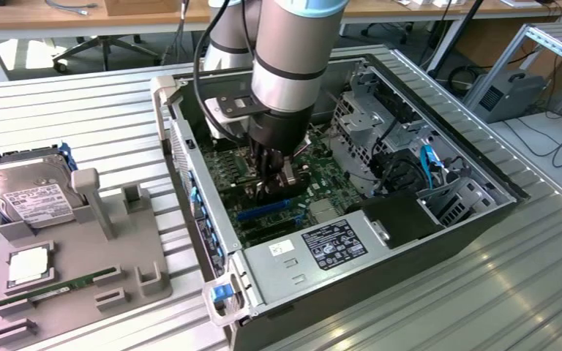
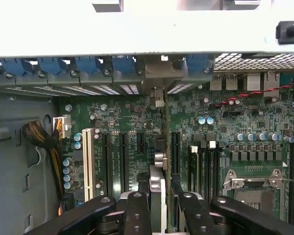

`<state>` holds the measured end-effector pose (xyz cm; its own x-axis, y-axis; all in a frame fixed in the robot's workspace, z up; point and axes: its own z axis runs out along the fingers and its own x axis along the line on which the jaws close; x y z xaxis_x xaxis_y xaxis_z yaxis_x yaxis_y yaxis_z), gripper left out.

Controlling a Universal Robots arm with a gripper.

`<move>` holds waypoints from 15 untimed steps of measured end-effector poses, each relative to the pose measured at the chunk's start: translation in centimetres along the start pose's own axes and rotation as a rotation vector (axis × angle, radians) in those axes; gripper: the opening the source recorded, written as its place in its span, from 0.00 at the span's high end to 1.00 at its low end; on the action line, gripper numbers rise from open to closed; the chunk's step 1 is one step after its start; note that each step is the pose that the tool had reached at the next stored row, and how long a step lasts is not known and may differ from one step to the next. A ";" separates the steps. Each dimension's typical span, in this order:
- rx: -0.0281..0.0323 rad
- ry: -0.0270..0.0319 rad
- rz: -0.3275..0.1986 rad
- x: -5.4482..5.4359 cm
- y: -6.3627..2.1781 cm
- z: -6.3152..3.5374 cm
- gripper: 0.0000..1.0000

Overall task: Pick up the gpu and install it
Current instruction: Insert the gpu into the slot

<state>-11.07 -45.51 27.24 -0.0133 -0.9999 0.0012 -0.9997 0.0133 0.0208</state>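
Fingers [image 2: 159, 215] are clamped on the gpu [image 2: 158, 183], holding it on edge down inside the open PC case [image 1: 476, 212], card sitting right over the motherboard [image 2: 137, 122] slots below them.

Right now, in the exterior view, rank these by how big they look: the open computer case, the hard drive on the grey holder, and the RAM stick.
1. Computer case: by far the largest.
2. Hard drive: much smaller, a broad silver slab.
3. RAM stick: smallest in area; its length looks about like the drive's, so by length I would not rank those two.
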 end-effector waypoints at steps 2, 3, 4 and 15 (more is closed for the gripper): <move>0.0000 0.0000 0.000 0.0 0.04 0.02 0.73; 0.0000 0.0000 0.000 0.1 0.06 0.03 0.73; 0.0000 0.0001 0.000 0.1 0.08 0.03 0.73; 0.0001 0.0041 0.000 0.2 0.08 0.05 0.73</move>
<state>-11.16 -45.68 27.20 -0.0133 -0.9999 0.0053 -0.9997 0.0134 0.0207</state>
